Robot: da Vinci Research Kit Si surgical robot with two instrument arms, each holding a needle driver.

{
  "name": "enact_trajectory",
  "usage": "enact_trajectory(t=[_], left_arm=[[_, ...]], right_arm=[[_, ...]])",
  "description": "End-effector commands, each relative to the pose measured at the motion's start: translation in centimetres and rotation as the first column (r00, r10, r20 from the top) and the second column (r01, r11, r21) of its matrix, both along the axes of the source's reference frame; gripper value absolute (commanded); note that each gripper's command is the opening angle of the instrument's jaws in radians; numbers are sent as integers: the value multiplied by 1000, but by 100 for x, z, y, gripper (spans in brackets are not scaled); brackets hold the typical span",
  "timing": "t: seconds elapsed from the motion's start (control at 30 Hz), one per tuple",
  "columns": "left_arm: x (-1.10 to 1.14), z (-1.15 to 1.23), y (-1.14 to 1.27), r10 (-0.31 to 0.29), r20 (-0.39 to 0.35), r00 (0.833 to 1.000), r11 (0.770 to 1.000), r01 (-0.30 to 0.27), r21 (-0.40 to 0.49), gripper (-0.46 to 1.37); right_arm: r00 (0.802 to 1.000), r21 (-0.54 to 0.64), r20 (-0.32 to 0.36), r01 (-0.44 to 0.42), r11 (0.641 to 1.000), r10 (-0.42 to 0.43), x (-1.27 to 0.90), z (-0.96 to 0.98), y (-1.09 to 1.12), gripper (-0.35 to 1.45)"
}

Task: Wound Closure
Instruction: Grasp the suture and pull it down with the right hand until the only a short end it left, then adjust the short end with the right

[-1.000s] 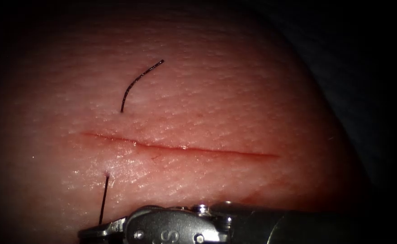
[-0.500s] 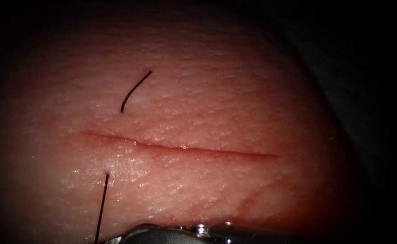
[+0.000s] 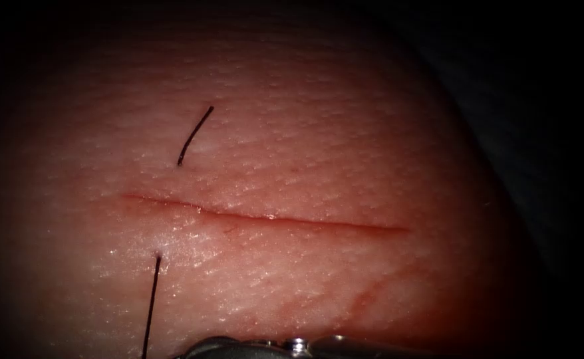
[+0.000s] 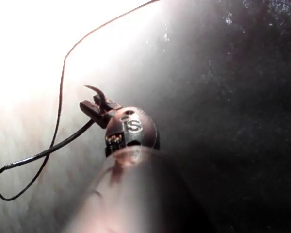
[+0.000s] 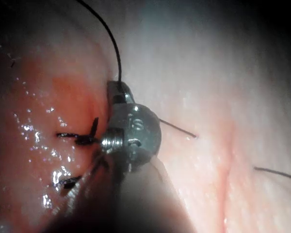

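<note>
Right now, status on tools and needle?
Left tool shut on needle, off the tissue; grip point unclear. Right tool shut on thread. Nothing in the way.

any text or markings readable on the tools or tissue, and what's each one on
"S": on the round wrist joint of the left tool, seen in the left wrist view; its jaws are shut on the needle.
An "S" on the right tool wrist joint in the right wrist view; its jaws hold the thread.
The tissue carries no text.
</note>
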State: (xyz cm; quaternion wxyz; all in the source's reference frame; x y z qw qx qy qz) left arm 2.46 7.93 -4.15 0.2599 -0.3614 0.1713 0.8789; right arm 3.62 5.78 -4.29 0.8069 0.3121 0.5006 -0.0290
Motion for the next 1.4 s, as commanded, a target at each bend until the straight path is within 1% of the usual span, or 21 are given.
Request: enact_trajectory(t=[0.03,0.23,0.27,0.3,0.37,0.43,0.47,0.5,0.53,0.6,0.63,0.7,0.77,0.97,1.03,1.13,1.23,1.3,1.33,1.37,1.4], left_arm=[[0,0,0,9,4,1000,1000,-9,7,-35],[1,1,0,10,5,1000,1000,-10,7,-35],[1,1,0,10,5,1000,1000,-10,7,-35],[1,1,0,10,5,1000,1000,-10,7,-35],[1,1,1,10,5,1000,1000,-10,7,-35],[1,1,1,10,5,1000,1000,-10,7,-35],[1,1,1,10,5,1000,1000,-10,7,-35],[1,1,1,10,5,1000,1000,-10,7,-35],[1,1,1,10,5,1000,1000,-10,7,-35],[1,1,1,10,5,1000,1000,-10,7,-35],[1,1,0,10,4,1000,1000,-10,7,-35],[1,1,1,10,5,1000,1000,-10,7,-35],[1,1,1,10,5,1000,1000,-10,7,-35],[1,2,2,10,5,1000,1000,-11,7,-35],[1,2,1,10,5,1000,1000,-10,7,-35],[1,2,1,10,5,1000,1000,-10,7,-35],[0,2,1,10,5,1000,1000,-10,7,-35],[0,2,1,10,5,1000,1000,-10,7,-35],[0,2,1,10,5,1000,1000,-10,7,-35],[0,2,1,9,5,1000,1000,-9,7,-35],[0,2,1,9,5,1000,1000,-9,7,-35]], right_arm=[[1000,3,1,2,1000,-2,1,0,0,-35],[1000,30,13,0,1000,-1,-1,-2,-1,-35],[1000,32,8,-3,999,2,-2,-3,0,-28],[1000,39,6,-8,999,8,-2,-4,2,-14],[1000,47,-10,-24,999,24,-4,-7,9,23],[999,41,-4,-42,998,43,-8,-10,17,56],[999,37,0,-55,998,55,-10,-13,21,74],[998,33,4,-67,997,67,-14,-15,25,86],[997,27,7,-82,996,82,-22,-19,34,107],[996,6,-1,-88,996,88,-28,-22,40,117],[994,-15,-1,-105,994,105,-39,-25,46,127],[992,-31,9,-129,991,129,-50,-26,50,137],[988,-36,22,-149,988,150,-59,-27,55,141],[983,-28,38,-176,984,177,-75,-26,71,139],[982,-21,29,-187,982,187,-78,-25,77,127],[946,38,44,-323,946,321,-84,-22,94,123],[912,84,76,-409,909,403,-89,-17,108,120],[870,122,110,-493,862,481,-93,-8,121,117],[863,125,115,-505,854,493,-93,-7,122,117],[836,139,145,-547,825,530,-94,0,130,117],[829,145,156,-556,818,536,-94,2,132,117]])
